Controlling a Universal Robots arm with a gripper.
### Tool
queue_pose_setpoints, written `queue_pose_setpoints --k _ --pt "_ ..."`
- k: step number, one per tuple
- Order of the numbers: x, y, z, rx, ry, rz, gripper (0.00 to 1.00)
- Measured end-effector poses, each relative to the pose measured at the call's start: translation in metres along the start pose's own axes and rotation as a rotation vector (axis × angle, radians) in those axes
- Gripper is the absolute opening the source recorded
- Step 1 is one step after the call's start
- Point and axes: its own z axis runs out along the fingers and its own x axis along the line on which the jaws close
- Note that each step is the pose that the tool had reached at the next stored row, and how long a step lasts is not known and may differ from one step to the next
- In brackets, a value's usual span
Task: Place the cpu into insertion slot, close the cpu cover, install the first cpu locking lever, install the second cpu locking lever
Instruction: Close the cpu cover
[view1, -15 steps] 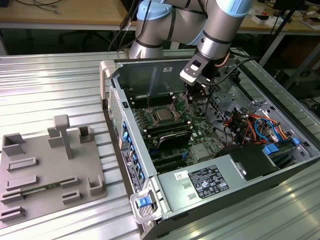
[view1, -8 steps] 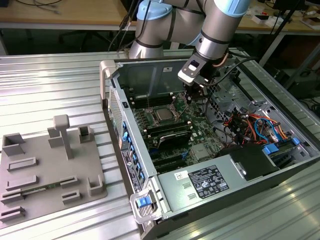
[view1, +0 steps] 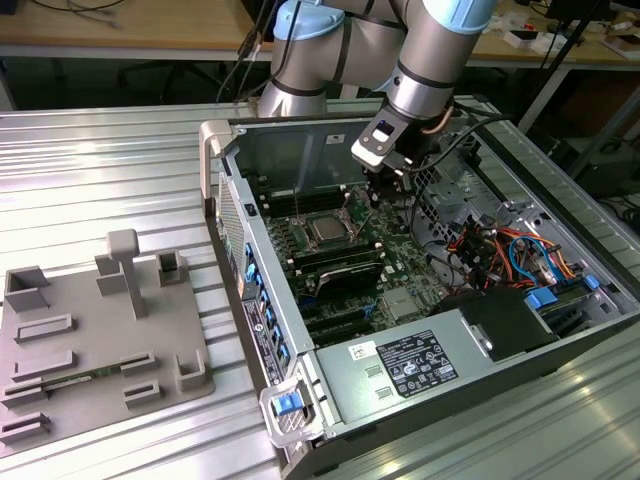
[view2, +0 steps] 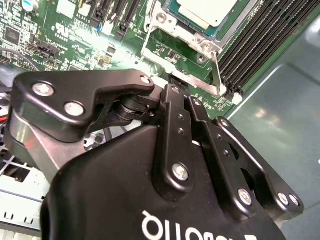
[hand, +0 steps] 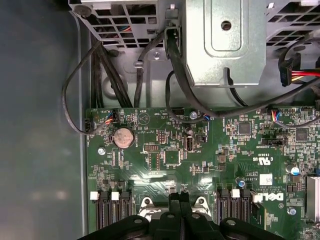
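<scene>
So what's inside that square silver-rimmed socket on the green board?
A flat, square, silver-grey chip sits inside the silver-rimmed socket. The chip covers the socket's floor, so anything underneath is hidden.

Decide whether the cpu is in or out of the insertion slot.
In: in the second wrist view the cpu lies flat within the insertion slot, whose silver rim frames it on the sides shown.

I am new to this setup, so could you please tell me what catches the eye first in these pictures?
The grey-and-blue robot arm reaches down into the open computer case, its gripper shut just above the green motherboard. Next to it, toward the exterior view's left, the silver-topped cpu sits in the insertion slot. A grey fixture tray lies on the table at the exterior view's far left.
</scene>
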Motion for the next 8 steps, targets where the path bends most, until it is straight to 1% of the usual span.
queue_pose_setpoints --k 4,8 --pt "0.0 -0.001 0.0 0.0001 0.0 0.0 0.11" --pt "-0.0001 -0.0055 0.0001 0.0 0.0 0.0 0.11"
